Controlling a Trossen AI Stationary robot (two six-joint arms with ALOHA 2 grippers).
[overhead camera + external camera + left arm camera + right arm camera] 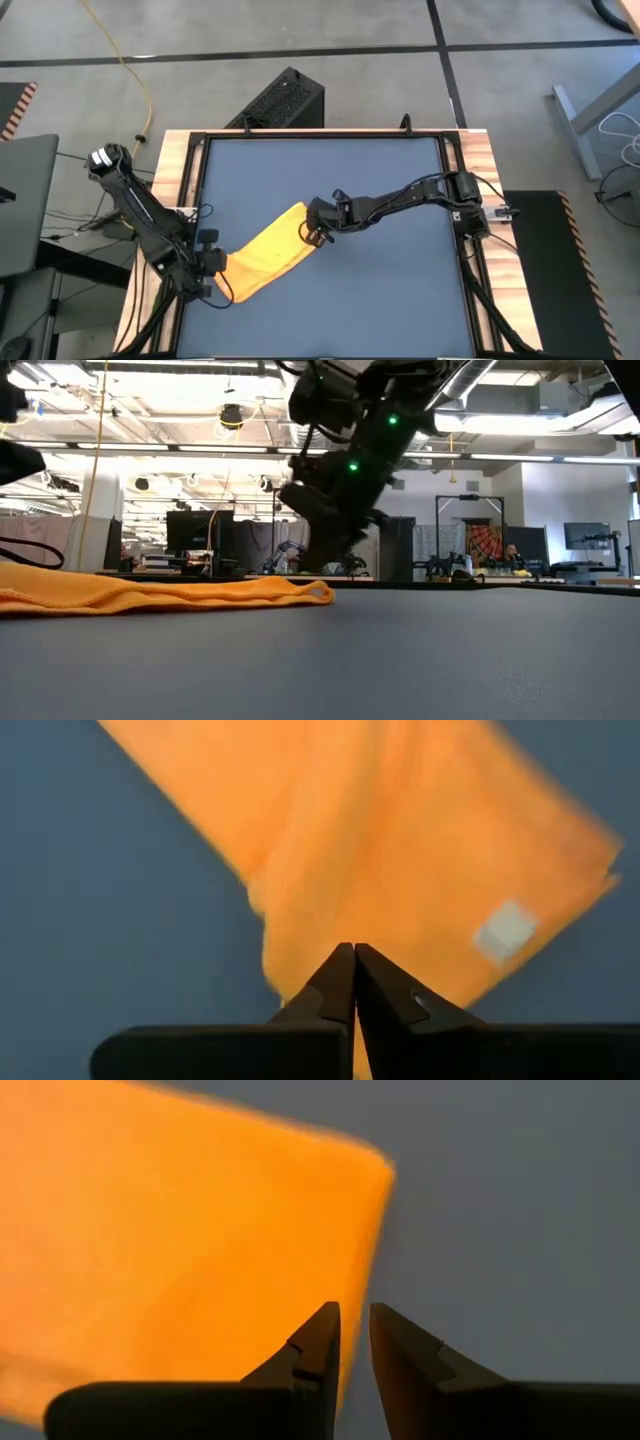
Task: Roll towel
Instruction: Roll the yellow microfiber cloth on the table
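The towel (267,252) lies flat near the tabletop's (380,290) left edge. Left pincer (216,264) is pinched together at one end; right pincer (318,231) hovers slightly apart over the other.

No text, label, brand, number or sign can be read in any view.

Blue-grey table (380,260) with black frame and pale wood side boards, yellow towel (265,252) lying flat and elongated on its left part, slanting from near the left edge toward the middle, small white tag (505,930) near one towel corner
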